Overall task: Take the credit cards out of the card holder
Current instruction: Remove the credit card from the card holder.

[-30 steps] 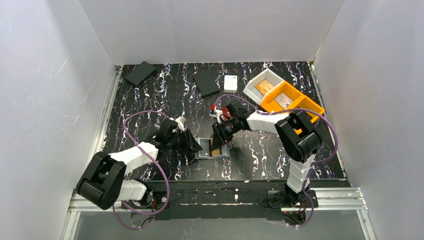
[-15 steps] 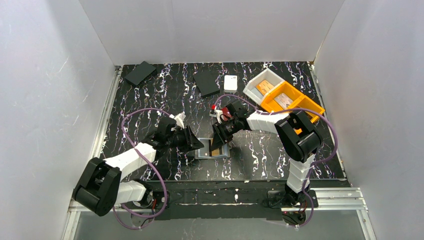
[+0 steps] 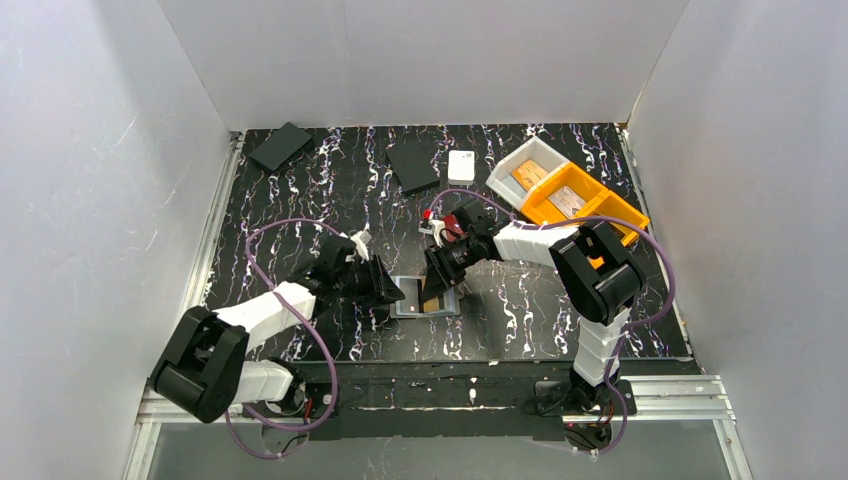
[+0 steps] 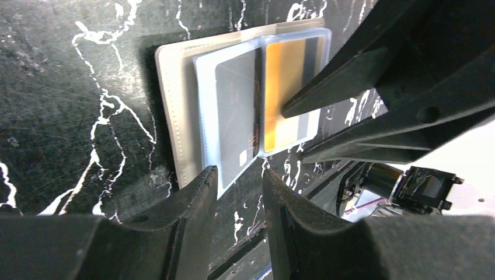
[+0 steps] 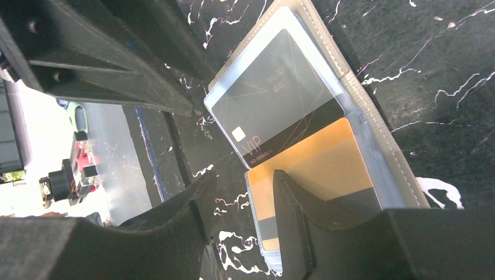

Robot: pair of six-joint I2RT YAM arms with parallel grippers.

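- Left wrist view shows the card holder (image 4: pixel 172 116) lying open and flat on the black table (image 4: pixel 70 87), between the two grippers.
- Its clear pockets hold two cards, a dark grey card (image 4: pixel 233 111) on one side and an orange card (image 4: pixel 283 70) on the other. Both are tucked inside.
- The left gripper (image 4: pixel 238 178) has its fingers apart. They sit right at the holder's edge and grip nothing.
- The right gripper (image 5: pixel 240 181) has its fingers apart too. One tip touches the orange card.
- Far back on the right stands a white bin (image 3: pixel 500 180) with a brown thing (image 3: pixel 528 175) in it. An orange bin (image 3: pixel 540 210) touches it, with a pale thing (image 3: pixel 567 203) inside. I cannot tell what those things are.
- Since a second ago the left arm has swung out a bit and come back. The holder, the cards and the right gripper have stayed put.
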